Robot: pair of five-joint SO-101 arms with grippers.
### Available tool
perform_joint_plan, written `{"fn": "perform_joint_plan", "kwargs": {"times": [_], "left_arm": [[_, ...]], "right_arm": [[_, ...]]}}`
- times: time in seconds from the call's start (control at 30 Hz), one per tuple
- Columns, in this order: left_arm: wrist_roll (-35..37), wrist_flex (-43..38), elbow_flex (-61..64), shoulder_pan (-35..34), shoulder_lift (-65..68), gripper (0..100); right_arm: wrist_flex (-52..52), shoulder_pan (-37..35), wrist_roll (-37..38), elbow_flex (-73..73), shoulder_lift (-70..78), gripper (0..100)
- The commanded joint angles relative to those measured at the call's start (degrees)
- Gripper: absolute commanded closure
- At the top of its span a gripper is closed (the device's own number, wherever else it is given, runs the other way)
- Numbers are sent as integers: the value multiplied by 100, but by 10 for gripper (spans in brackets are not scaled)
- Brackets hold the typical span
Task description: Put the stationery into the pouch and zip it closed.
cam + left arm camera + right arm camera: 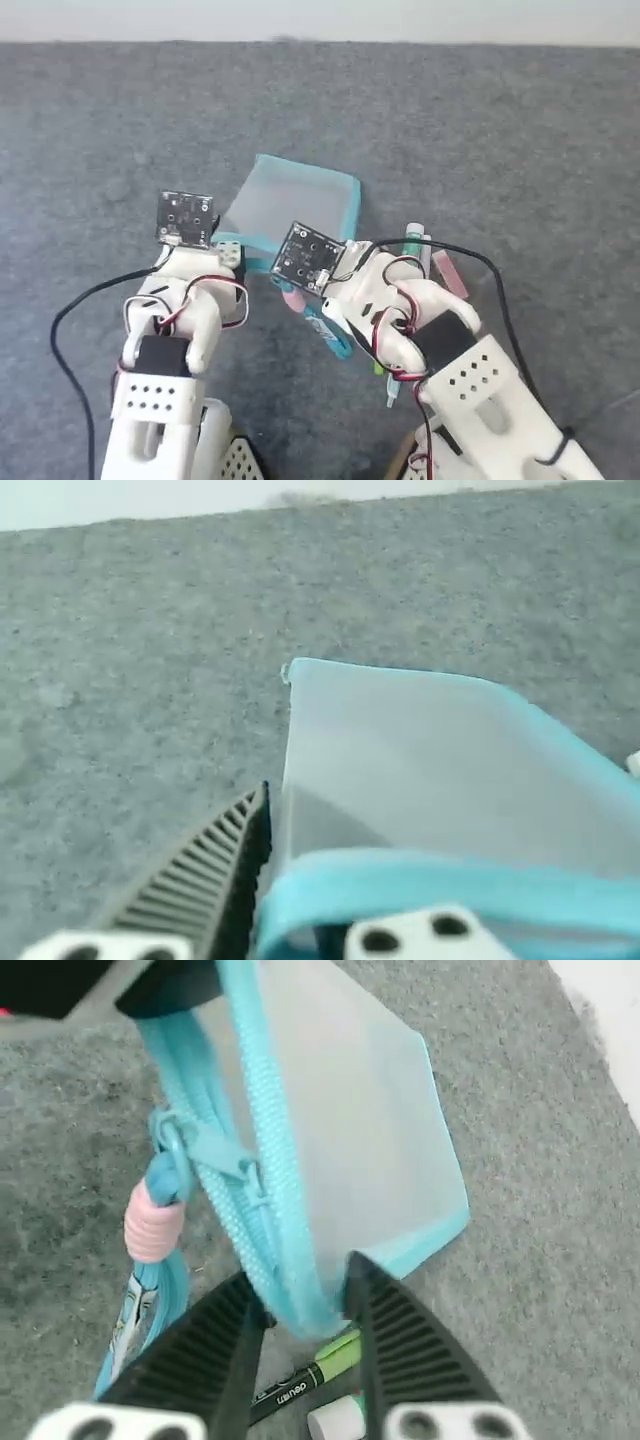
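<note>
Stage: by my reading, the pouch is being held at its mouth and the stationery is not yet in it.
Pouch: its mouth is held up off the grey surface, just to 12 o'clock of centre in the high view. Its body runs toward 12–1 o'clock and its mouth faces 6 o'clock, toward the arms.
Long axis of mouth: the zip band runs roughly from 9 to 4 o'clock, from one arm's grip to the other's.
Left fingers: they look closed on the teal rim at the 9 o'clock end of the mouth.
Right fingers: they are narrow and pinch the zip band at the 4 o'clock end. The zip pull is just beside them.
Pink-banded cord strap: it hangs from the rim by the zip pull, and its axis runs from 10 to 4 o'clock.
Green pen: it lies under the right fingers, outside the pouch.
Other stationery: upright pens and a pink block sit at 3–4 o'clock of the pouch, beside the right arm.
Key relation: the loose items lie on the right arm's side, so that arm is nearer them. It would have to let go of the rim to fetch them while the left keeps the mouth anchored.
</note>
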Motion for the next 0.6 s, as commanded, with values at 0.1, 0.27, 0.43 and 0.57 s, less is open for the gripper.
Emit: {"fn": "perform_joint_plan", "kwargs": {"times": [0.1, 0.27, 0.43, 0.57], "left_arm": [[791, -281, -75, -712, 97, 990], [879, -290, -84, -747, 97, 990], [879, -290, -92, -730, 97, 990], [879, -281, -92, -730, 97, 990]], "right_arm": [[84, 251, -176, -62, -207, 744], [338, -40, -712, -255, -207, 764], [154, -954, -1424, -123, -127, 762], [-585, -1121, -1908, 53, 286, 761]]}}
